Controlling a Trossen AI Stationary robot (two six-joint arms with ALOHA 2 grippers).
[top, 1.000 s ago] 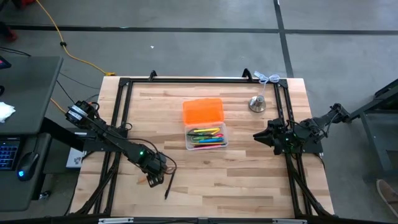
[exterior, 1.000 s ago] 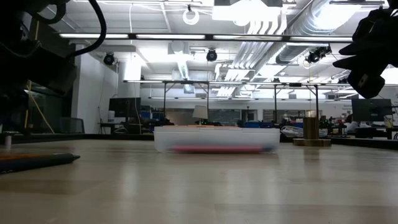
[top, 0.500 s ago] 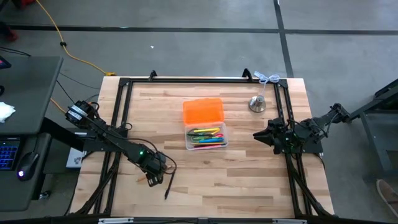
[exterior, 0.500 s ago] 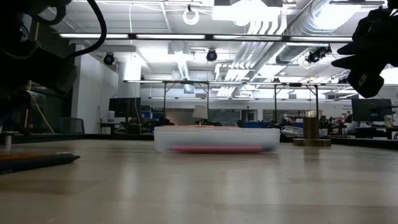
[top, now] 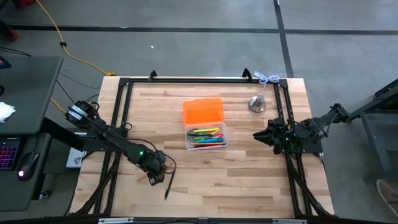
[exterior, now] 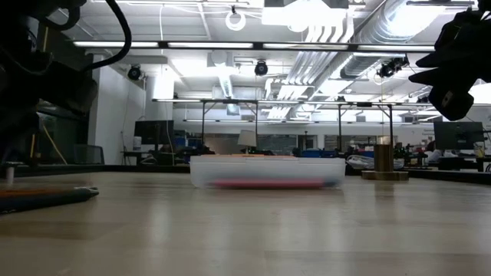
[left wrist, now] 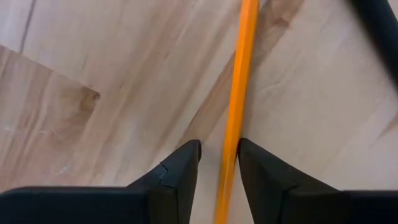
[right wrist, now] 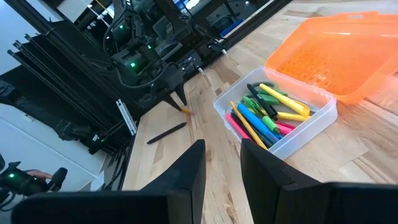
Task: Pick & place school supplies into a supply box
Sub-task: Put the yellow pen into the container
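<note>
We see an orange pencil (left wrist: 239, 93) on the pale wood-grain counter (top: 249, 180), a clear supply box (top: 206, 138) with bright orange lid (top: 203, 111), and a round metal stand with an upright post.

Left arm (top: 115, 142): matte black jointed links, looped black cables, one small green light.
Right arm (top: 298, 135): same matte black build.
Hand fingers (left wrist: 177, 177): black, tapered, flat inner faces.

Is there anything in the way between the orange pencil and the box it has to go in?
Nothing visible: only bare table lies between the orange pencil and the open supply box.
</note>
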